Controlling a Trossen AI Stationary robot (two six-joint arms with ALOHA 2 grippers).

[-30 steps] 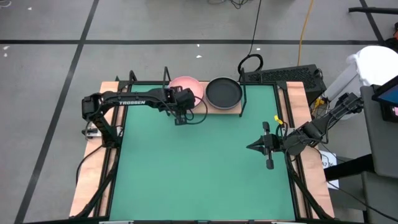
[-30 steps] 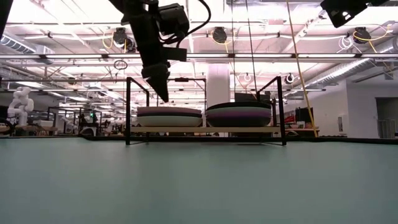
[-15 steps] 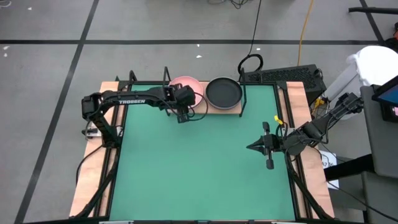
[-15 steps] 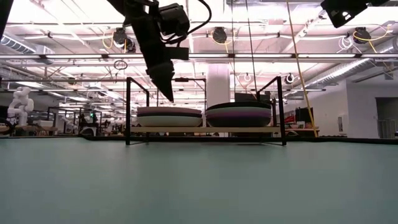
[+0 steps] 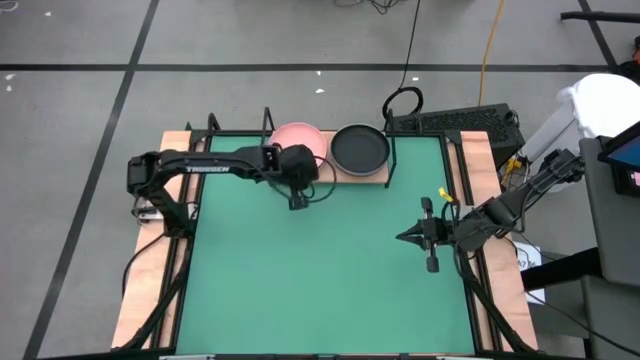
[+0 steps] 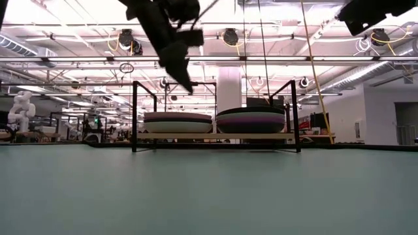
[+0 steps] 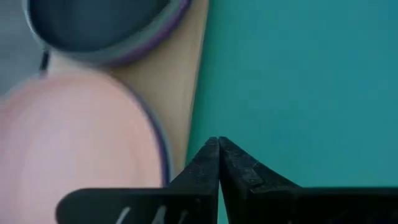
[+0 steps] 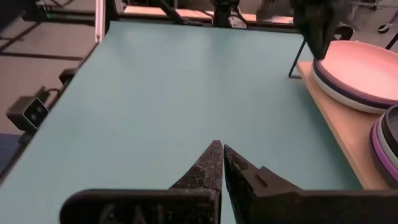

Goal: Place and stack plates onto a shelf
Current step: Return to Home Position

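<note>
The green table is bearing a wire-framed wooden shelf at its far edge. Two plate stacks are sitting there side by side, a salmon pink plate topping one and a black plate the other.

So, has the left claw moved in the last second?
Yes. Against the left post of the shelf in the low view, the left claw has risen and drifted right. It is shut and holds nothing.

Green mat open throughout; shelf with plate stacks blocks far edge; left gripper just before it
</note>
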